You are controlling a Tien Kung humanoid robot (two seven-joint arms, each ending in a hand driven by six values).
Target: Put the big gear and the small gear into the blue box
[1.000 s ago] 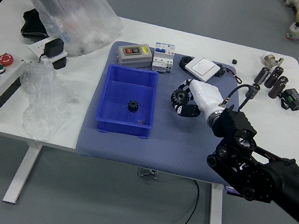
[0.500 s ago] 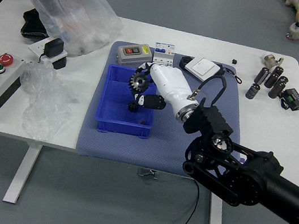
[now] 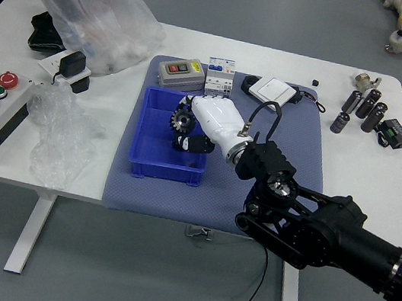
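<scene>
Nearest me, the right arm [image 3: 312, 223] slants in low over the near edge of the table [image 3: 85, 194] and across the mat [image 3: 253, 206]. The left arm is out of sight. The near wall of the box [image 3: 165, 172] faces this way, and nothing stands between it and the edge but mat.

Past that wall, the right hand [image 3: 219, 119] reaches over the box's right side, its fingers closed on the big gear [image 3: 183, 121]. The gear is tipped up so its toothed face shows, and it looks to be over the box's floor; how high, I can't tell. The small gear I can't pick out for certain; there's a dark patch under the thumb, but that could be fingertip or gear.

I'd call this the moment just before letting go. If the small gear does lie under there, the big one could land on it and sit crooked, or knock it aside. Let go too high, and a tilted gear could bounce or roll on its teeth to a wall. The teeth might also catch on a fingertip and come back out as the hand opens. And pulling away low to the right, the hand could clip the right wall and drag the box over the mat.

Beyond, the grey controller [image 3: 181, 75] and the blocks [image 3: 219, 78] sit close behind, so a forward shove would push the box into them.
</scene>
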